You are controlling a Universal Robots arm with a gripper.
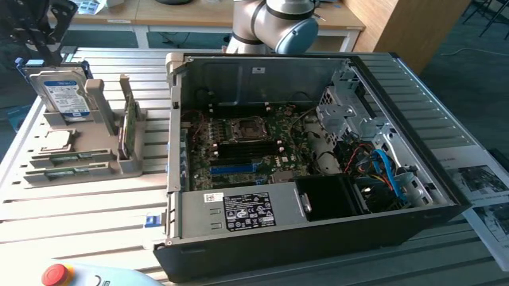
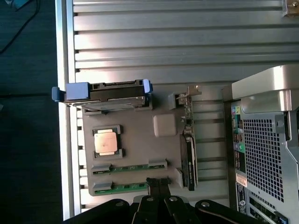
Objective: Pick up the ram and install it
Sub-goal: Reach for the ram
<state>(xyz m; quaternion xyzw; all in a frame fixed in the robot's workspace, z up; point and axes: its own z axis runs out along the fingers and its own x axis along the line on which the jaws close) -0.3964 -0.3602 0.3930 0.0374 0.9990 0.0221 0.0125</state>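
Table [image 1: 80, 208]: ribbed metal slats, matt silver to your eye.
Holder [image 2: 135, 149]: grey plastic, matt and smooth.
Case [image 1: 318, 244]: black matt metal outside; you see bare grey sheet metal inside.
Drive [image 1: 64, 95]: silver metal with a glossy paper label.
CPU [image 2: 106, 141]: you see a bright, smooth metal lid.
Ram [image 2: 124, 188]: green board, matt.
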